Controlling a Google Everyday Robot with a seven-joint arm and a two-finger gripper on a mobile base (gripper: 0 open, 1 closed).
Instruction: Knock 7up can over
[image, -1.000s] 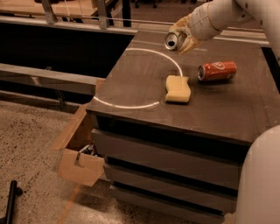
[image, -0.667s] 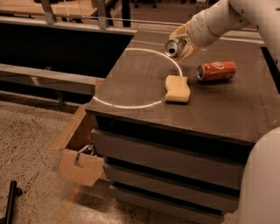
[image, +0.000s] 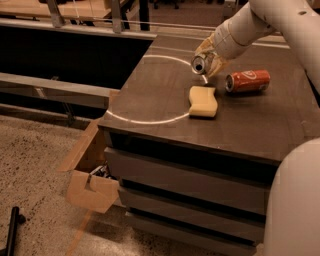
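Observation:
The 7up can (image: 199, 64) is tilted almost onto its side, with its silver top facing the camera. It hangs just above the dark tabletop (image: 150, 95), behind the yellow sponge. My gripper (image: 209, 56) comes in from the upper right on the white arm and is shut on the can's body. The can's green and white label is mostly hidden by the fingers.
A yellow sponge (image: 203, 101) lies just in front of the can. An orange-red soda can (image: 248, 81) lies on its side to the right. A white circle line (image: 145, 121) marks the tabletop. An open cardboard box (image: 90, 187) stands on the floor at the table's left front. My white body (image: 295, 210) fills the lower right.
My gripper has lowered the tilted 7up can toward the tabletop, closer to the sponge. The sponge and the orange-red can have not moved.

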